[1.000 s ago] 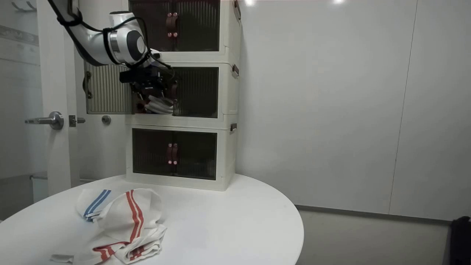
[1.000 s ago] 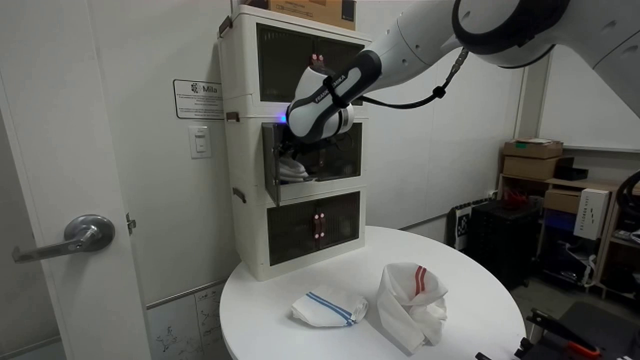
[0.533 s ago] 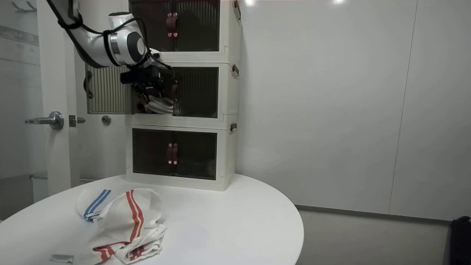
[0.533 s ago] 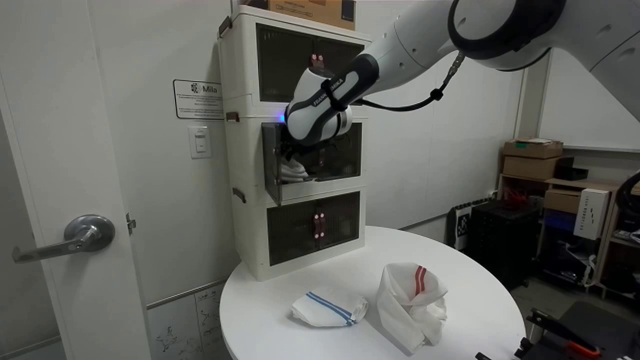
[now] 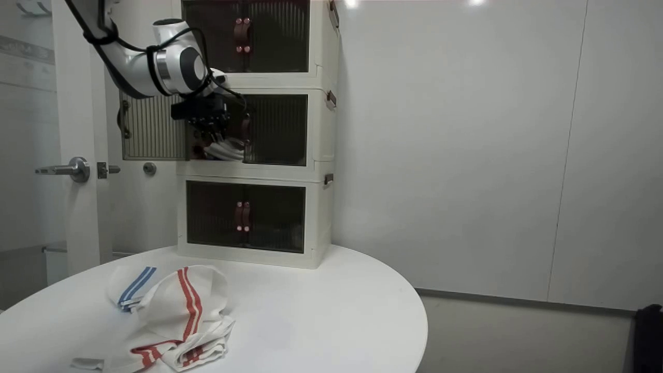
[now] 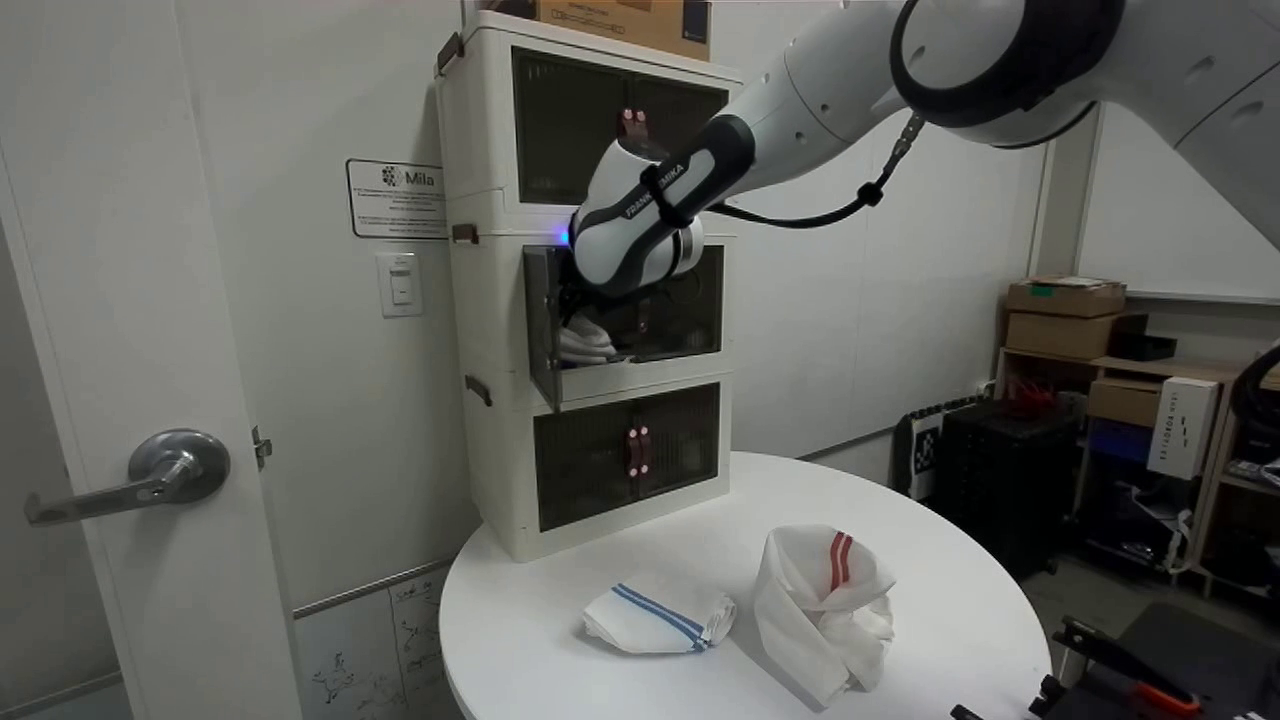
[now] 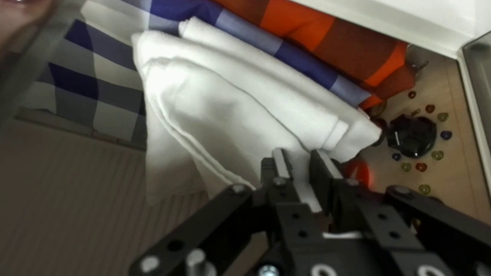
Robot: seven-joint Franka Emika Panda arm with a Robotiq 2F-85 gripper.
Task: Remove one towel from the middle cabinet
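Observation:
In the wrist view a folded white towel (image 7: 230,103) fills the middle, and my gripper (image 7: 298,155) is at its near lower corner. White cloth shows in the narrow gap between the black fingers (image 7: 321,172); a firm pinch cannot be made out. Both exterior views show the same white towel (image 5: 226,150) inside the middle cabinet (image 5: 325,132), whose grey door (image 5: 155,129) is swung outward on one side. Reaching into that opening, the gripper is dark and partly hidden by the arm in an exterior view (image 6: 585,300).
Blue-checked (image 7: 86,82) and orange-brown cloth (image 7: 333,46) lie by the towel, with small beads and a dark faceted piece (image 7: 412,134). A blue-striped towel (image 6: 650,615) and a red-striped one (image 6: 825,615) rest on the round table (image 6: 560,690). The cabinet's other door (image 5: 277,129) stands beside the opening.
The gripper's jaws have drawn together into a narrow gap at the white towel. The arm has shifted slightly. Door and table towels have stayed put.

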